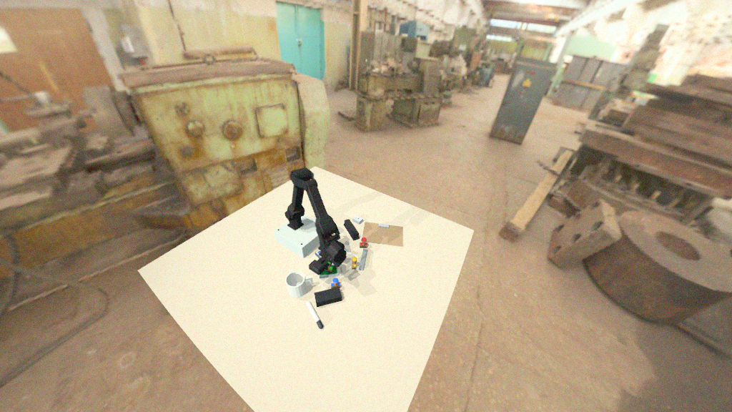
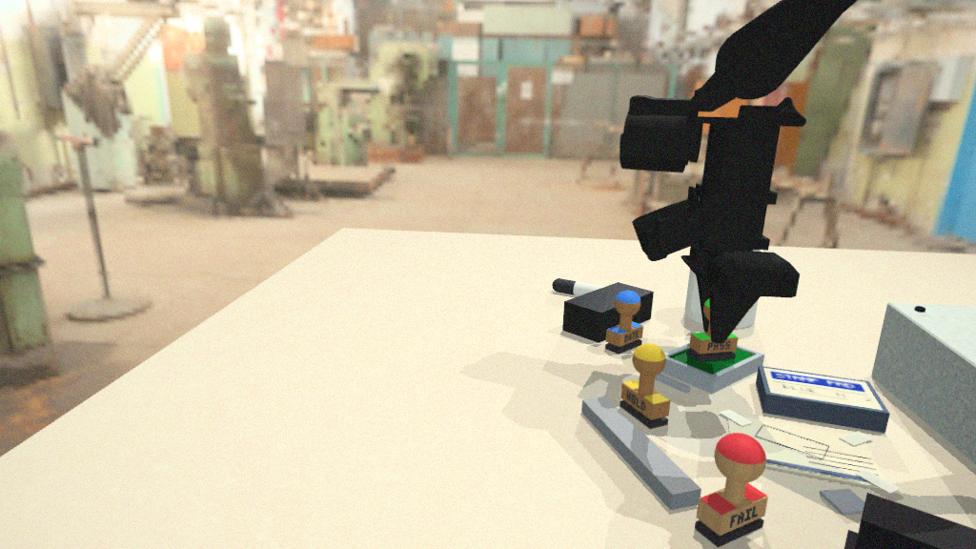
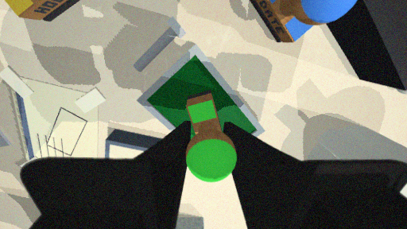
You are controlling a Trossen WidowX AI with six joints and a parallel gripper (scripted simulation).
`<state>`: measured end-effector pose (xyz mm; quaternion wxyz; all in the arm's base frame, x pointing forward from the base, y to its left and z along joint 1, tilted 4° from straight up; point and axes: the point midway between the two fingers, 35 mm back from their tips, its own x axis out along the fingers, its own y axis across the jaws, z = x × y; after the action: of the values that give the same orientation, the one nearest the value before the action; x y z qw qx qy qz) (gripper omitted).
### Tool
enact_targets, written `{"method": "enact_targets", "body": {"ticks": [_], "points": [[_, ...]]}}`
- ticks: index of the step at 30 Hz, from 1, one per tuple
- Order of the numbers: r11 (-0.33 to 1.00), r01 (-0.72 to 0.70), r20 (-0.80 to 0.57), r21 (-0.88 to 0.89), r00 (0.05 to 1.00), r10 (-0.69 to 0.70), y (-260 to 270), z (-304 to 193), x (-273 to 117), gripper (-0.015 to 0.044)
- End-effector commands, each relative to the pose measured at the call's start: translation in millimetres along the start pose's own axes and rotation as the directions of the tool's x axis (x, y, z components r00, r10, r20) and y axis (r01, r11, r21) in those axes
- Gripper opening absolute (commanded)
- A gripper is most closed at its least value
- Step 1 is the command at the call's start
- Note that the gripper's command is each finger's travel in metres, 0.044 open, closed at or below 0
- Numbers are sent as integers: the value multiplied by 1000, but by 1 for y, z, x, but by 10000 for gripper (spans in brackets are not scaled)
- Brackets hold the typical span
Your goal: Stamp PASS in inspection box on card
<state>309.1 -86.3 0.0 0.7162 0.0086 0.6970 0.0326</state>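
My gripper (image 2: 716, 336) (image 3: 207, 127) is shut on the PASS stamp (image 2: 714, 344) (image 3: 211, 160), with one finger on each side below its round green knob. The stamp is upright. Its black base is inside the rim of the open green ink pad (image 2: 713, 382) (image 3: 192, 73) and appears to touch the ink surface; the exact contact is partly hidden. The card (image 2: 778, 455) (image 3: 44, 93) lies beside the pad, held by small pale corner pieces. Its outlined inspection box (image 3: 74, 114) shows no print inside.
The HOLD stamp (image 2: 643, 404), DATE stamp (image 2: 627, 317) and FAIL stamp (image 2: 740, 449) stand around the pad. A grey bar (image 2: 641, 450), a closed stamp pad box (image 2: 822, 402), a black block (image 2: 593, 315), a mug (image 1: 295, 285) and a marker (image 1: 313, 313) are also there.
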Motion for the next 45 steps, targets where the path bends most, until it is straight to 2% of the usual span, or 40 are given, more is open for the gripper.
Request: {"method": "enact_targets", "body": {"ticks": [1,45], "points": [[1000,-3,1,1,1000,3,0,1,3,0],[1000,-3,1,1,1000,3,0,1,-5,0]]}}
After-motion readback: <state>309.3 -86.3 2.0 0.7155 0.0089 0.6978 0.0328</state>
